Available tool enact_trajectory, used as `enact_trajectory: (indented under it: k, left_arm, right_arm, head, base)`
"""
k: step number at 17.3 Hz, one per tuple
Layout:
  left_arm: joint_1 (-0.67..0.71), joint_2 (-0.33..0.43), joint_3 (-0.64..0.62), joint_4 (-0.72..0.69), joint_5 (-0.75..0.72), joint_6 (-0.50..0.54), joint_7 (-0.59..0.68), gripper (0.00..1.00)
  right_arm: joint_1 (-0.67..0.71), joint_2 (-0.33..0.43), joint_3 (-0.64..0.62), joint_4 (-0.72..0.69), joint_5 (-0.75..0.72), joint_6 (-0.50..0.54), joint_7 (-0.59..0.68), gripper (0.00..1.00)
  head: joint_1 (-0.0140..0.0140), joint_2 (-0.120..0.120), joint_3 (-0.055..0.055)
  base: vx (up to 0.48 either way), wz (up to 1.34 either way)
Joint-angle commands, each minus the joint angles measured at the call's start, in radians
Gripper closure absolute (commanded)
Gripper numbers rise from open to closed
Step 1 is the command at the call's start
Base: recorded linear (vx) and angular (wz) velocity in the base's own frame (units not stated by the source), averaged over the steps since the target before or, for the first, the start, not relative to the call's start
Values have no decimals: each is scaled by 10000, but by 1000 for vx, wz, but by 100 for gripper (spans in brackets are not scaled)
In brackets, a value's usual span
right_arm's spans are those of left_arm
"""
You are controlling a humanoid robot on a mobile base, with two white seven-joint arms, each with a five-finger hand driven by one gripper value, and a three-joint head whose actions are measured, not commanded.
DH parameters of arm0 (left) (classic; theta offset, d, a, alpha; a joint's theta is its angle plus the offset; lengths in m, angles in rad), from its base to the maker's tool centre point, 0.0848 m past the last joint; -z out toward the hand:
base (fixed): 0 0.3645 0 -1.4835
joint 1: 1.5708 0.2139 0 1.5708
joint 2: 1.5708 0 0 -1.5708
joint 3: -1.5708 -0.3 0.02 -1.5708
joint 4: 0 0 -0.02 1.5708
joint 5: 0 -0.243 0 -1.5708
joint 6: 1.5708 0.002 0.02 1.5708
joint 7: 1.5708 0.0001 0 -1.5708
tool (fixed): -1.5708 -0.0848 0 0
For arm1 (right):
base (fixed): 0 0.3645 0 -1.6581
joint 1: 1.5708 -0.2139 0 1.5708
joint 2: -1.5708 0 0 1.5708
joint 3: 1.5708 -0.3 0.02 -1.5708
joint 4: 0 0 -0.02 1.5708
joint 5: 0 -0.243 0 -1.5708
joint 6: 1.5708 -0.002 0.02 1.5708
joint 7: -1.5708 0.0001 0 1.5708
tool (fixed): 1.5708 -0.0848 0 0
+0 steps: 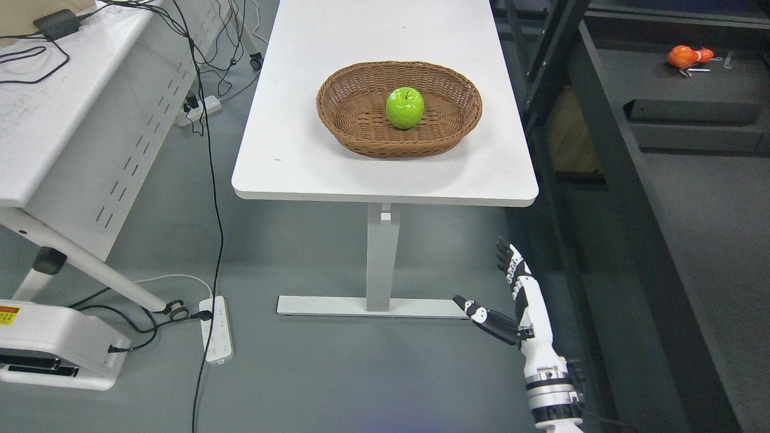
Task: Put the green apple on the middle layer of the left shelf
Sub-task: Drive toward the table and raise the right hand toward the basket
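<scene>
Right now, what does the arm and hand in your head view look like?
Only the right hand shows, at the lower right. Its fingers are black with white segments, the thumb black with a white joint. The forearm is glossy white, and the wrist has black and white bands with a metal ring. No markings are readable.

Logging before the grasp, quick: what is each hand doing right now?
Right hand: open, fingers spread, holding nothing, low beside the table.
Left hand: not in view.
</scene>
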Motion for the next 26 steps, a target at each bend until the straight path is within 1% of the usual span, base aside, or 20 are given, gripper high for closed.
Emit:
enact_trajectory:
  k: [1,2,3,5,6,7,8,11,15,20,22,24,26]
  left_arm:
    - [92,175,0,0,0,-1,6,0]
    - [92,175,0,0,0,-1,6,0]
    - [92,175,0,0,0,-1,-9,0]
    - [92,175,0,0,0,-1,-9,0]
    - [92,175,0,0,0,-1,-9,0]
    - [92,175,0,0,0,-1,-9,0]
    - [92,175,0,0,0,-1,-9,0]
    - [92,175,0,0,0,-1,6,0]
    - [92,175,0,0,0,-16,6,0]
    - [92,175,0,0,0,-1,6,0]
    - [92,175,0,0,0,-1,-9,0]
    - [92,175,0,0,0,-1,6,0]
    - [92,175,0,0,0,-1,-9,0]
  right_arm:
    - [-377,-808,-130,23,5091,136,-1836,2]
    - [-560,-886,-131,23,6412,501,-2528,2]
    - [-592,-947,-131,-23,6669,687,-2732,2]
    - [-623,-1009,-131,-54,6610,628,-2734,0]
    - [-562,-1024,-116,-85,6549,293,-2734,0]
    - [-501,-994,-146,-146,6290,-424,-2704,0]
    - [-500,-918,-146,-192,5954,-826,-2704,0]
    - [-943,-993,-147,-192,5935,195,-2704,0]
    - [-1220,-1055,-116,-208,5919,46,-2399,0]
    - [-2293,-1071,-39,-177,5904,-94,-957,0]
    - [-2478,-1086,-8,-131,5874,-78,-878,0]
    - [-2677,-1376,-39,-131,5812,-63,-878,0]
    - [-2785,-1454,-24,-116,5629,-63,-863,0]
  head:
    - [0,0,0]
    - [0,0,0]
    - [0,0,0]
    - [0,0,0]
    - [0,0,0]
    - [0,0,0]
    - [0,0,0]
    - [0,1,0]
    - [0,1,0]
    - [0,1,0]
    - [0,1,0]
    - [0,1,0]
    - [0,1,0]
  base:
    - [52,0]
    - [52,0]
    - [68,24]
    - [85,19]
    - [102,15]
    - [119,-9]
    - [110,-19]
    - [104,24]
    - [66,280]
    - [95,343]
    - [104,248]
    - [112,205]
    - [138,164]
